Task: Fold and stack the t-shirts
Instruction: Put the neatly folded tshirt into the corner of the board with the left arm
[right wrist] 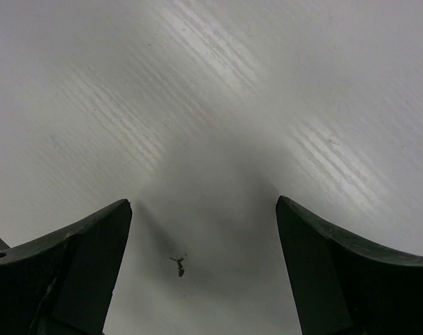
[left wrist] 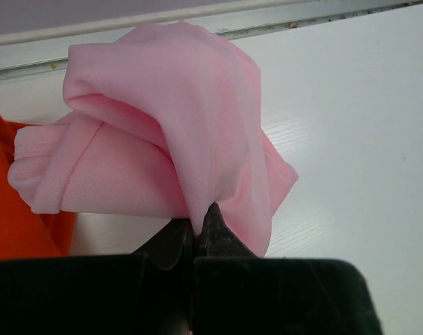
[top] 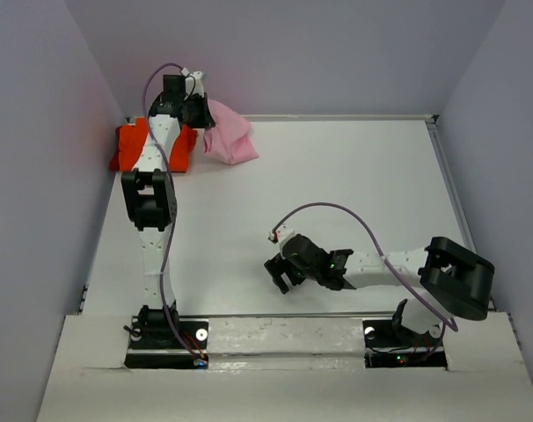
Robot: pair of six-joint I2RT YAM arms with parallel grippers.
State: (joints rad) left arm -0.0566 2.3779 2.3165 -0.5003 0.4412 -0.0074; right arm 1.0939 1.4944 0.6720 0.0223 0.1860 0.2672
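Left fingers (left wrist: 216, 230) pinched shut on bunched pink t-shirt (left wrist: 169, 132) at far-left corner of surface (top: 354, 176). Orange t-shirt (top: 126, 149) lay just beside it. Right fingers (right wrist: 72, 265) spread wide, holding nothing.

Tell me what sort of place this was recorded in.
Most likely a lab test cell, not a home: a white table boxed in by plain walls, the left arm and right arm bolted at its near edge, and a pink t-shirt and orange t-shirt as props.
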